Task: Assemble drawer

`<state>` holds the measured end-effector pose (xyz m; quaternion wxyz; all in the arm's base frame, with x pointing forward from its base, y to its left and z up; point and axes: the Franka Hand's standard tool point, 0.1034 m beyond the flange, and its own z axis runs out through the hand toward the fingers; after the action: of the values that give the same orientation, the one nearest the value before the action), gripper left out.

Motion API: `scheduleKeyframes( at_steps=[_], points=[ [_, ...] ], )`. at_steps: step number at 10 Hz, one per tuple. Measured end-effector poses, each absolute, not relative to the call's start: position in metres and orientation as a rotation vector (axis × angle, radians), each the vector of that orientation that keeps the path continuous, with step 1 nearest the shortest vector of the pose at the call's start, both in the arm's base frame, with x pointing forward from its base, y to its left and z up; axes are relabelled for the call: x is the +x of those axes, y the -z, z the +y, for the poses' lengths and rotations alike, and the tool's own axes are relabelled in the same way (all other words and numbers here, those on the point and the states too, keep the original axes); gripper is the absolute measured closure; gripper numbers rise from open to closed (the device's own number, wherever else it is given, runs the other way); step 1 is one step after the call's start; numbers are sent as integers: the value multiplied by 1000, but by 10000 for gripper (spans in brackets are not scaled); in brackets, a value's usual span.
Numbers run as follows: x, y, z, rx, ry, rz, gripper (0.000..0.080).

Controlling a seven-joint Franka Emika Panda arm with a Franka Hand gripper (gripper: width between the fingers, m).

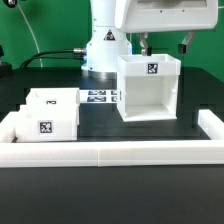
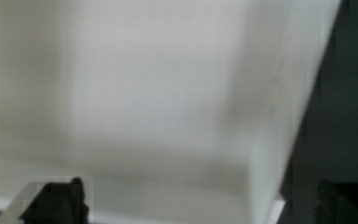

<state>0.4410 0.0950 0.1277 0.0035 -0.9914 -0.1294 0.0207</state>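
Observation:
The drawer's large hollow white box (image 1: pixel 150 88) stands upright at the exterior view's right, open side toward the camera, with a tag on its top front edge. Two smaller white trays (image 1: pixel 50 115) sit one behind the other at the exterior view's left, the front one showing a tag. My gripper (image 1: pixel 160 45) hangs right above the box's top, fingers spread wide and holding nothing. In the wrist view the gripper (image 2: pixel 199 202) is open, both dark fingertips (image 2: pixel 55 202) show, and a blurred white box wall (image 2: pixel 140 100) fills the space between them.
The marker board (image 1: pixel 99 97) lies flat between the trays and the box. A low white wall (image 1: pixel 110 152) borders the table's front and sides. The arm's white base (image 1: pixel 104 50) stands behind the board. Green backdrop behind.

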Motion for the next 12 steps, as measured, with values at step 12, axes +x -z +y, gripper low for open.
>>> scheduleKeyframes(
  at_steps=[12],
  points=[
    [406, -98, 108, -3082, -104, -114, 150]
  ],
)
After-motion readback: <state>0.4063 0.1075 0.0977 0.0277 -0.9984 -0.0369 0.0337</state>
